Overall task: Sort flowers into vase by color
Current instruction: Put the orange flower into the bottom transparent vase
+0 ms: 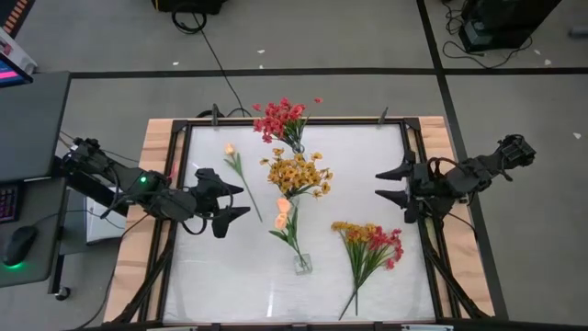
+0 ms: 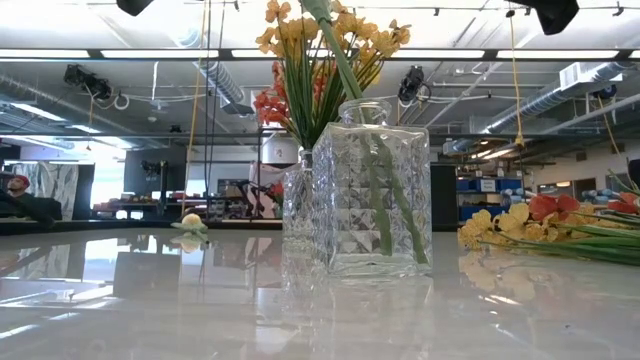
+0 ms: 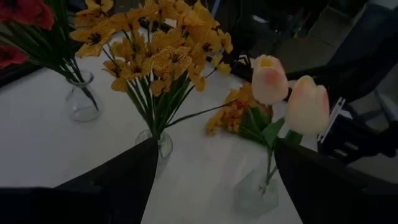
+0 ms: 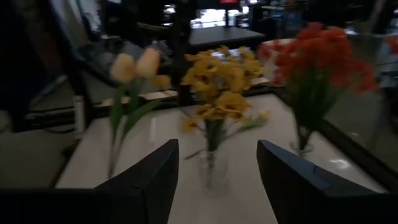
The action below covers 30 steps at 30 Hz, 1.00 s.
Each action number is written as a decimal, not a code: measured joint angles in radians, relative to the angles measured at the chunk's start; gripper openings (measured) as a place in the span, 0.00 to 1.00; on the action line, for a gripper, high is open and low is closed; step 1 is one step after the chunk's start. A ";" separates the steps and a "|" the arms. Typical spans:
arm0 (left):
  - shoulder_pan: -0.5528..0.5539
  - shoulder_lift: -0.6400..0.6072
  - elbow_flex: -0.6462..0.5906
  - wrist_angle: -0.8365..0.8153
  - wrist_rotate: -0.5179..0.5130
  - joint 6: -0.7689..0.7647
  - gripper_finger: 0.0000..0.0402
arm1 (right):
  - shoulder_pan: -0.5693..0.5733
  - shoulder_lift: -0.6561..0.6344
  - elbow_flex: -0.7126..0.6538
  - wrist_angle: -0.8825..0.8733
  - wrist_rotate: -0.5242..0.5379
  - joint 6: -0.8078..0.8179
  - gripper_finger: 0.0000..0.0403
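My left gripper (image 1: 241,202) hovers open just beside the loose peach tulip (image 1: 230,150) lying on the table (image 1: 367,175). I should grasp its stem mid-length, then lift clear before moving to the square vase (image 1: 301,262). My right gripper (image 1: 384,184) waits open near the mixed bunch (image 1: 372,241).

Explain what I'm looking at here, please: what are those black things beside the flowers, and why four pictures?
They are two robot arms, each ending in a two-fingered claw. One camera looks down from above, one sits at tabletop height, and one rides on each wrist. The left claw and right claw are both open and hold nothing. Three glass vases hold red flowers, yellow flowers and peach tulips. Lying loose on the white table are one tulip and a mixed red and yellow bunch.
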 joint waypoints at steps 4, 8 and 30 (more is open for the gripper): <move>0.008 0.000 0.000 0.020 0.000 -0.056 0.82 | 0.000 0.000 0.000 0.017 -0.089 0.000 0.56; 0.022 0.000 0.000 0.083 -0.001 -0.121 0.82 | 0.000 0.000 0.000 0.028 -0.154 0.000 0.56; 0.134 0.000 0.000 0.555 -0.082 -0.185 0.82 | 0.000 0.000 0.000 0.052 -0.185 -0.001 0.56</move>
